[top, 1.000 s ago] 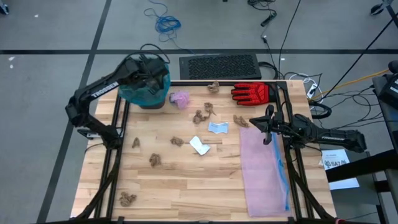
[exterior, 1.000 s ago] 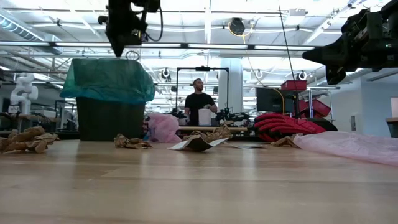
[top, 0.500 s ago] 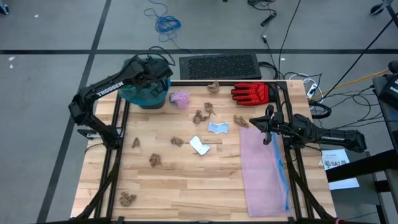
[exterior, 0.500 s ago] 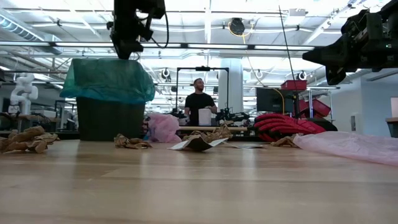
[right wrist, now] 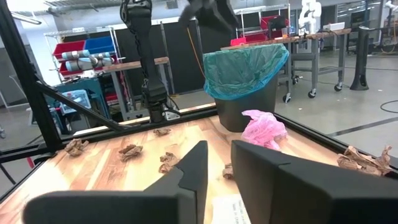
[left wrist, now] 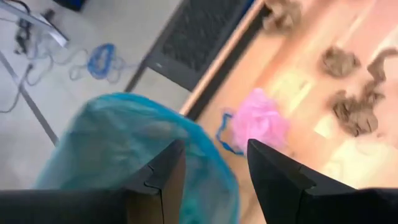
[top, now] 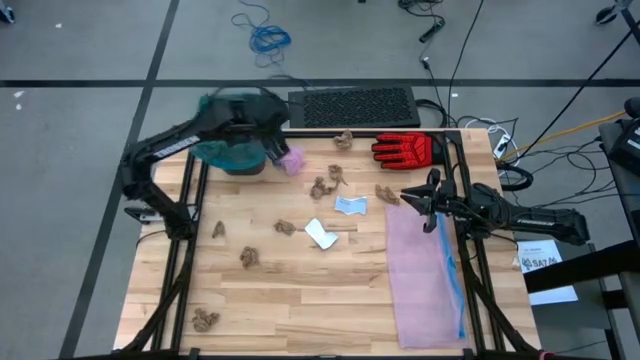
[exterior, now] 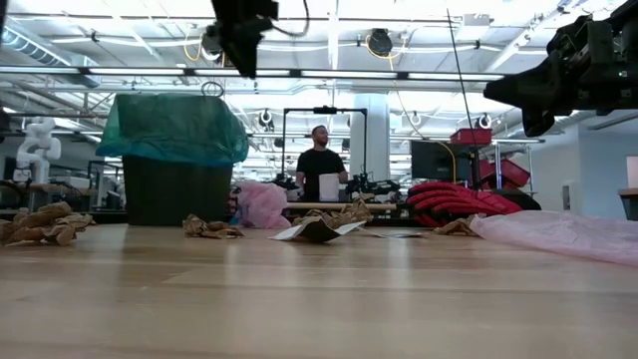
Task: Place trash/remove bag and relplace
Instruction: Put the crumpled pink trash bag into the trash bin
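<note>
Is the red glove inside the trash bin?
No, the red glove lies on the table's far edge, well apart from the bin.

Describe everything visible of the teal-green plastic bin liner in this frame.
The thin, crinkly, translucent teal-green plastic bin liner lines a dark upright bin at the table's far left corner. Its top is folded down over the rim, draping the upper walls, and its mouth is open. The open left gripper hovers above its rim without touching it. A crumpled pink plastic wad lies beside the bin.

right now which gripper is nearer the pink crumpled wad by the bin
Left. The left gripper hovers over the bin's edge, beside the pink wad; the right gripper waits over the pink bag, well away.
</note>
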Controlling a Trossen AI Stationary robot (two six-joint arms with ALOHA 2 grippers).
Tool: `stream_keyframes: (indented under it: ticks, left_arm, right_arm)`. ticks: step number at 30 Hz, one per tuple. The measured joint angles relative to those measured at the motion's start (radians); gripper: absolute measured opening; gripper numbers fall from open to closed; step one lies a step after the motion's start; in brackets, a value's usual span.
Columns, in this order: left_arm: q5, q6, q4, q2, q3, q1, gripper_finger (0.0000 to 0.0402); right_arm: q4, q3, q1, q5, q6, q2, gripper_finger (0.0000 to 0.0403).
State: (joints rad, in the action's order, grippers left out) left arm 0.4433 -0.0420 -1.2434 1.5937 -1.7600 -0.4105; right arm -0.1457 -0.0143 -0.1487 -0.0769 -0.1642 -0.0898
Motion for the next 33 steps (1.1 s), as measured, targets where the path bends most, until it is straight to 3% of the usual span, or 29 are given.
stream_keyframes:
  ticks: [10, 15, 20, 28, 33]
  left_arm:
    - [-0.017, 0.052, 0.008, 0.321, 0.002, 0.06, 0.0169]
    - [0.056, 0.06, 0.008, 0.443, 0.002, 0.036, 0.0169]
    - [0.058, 0.083, 0.037, 0.508, 0.002, -0.013, 0.0169]
    - [-0.15, 0.135, 0.119, 0.558, 0.004, -0.075, 0.0169]
    - [-0.181, 0.139, 0.12, 0.614, 0.005, -0.079, 0.0166]
  right_arm:
    - [0.0, 0.0, 0.0, 0.0, -0.005, 0.0, 0.0103]
    - [0.0, 0.0, 0.0, 0.0, -0.008, 0.0, 0.0112]
    - [0.001, 0.0, 0.0, 0.0, -0.008, 0.0, 0.012]
    - [0.002, 0.0, 0.0, 0.001, -0.008, 0.0, 0.0128]
    - [0.002, 0.0, 0.0, 0.001, -0.008, 0.0, 0.0128]
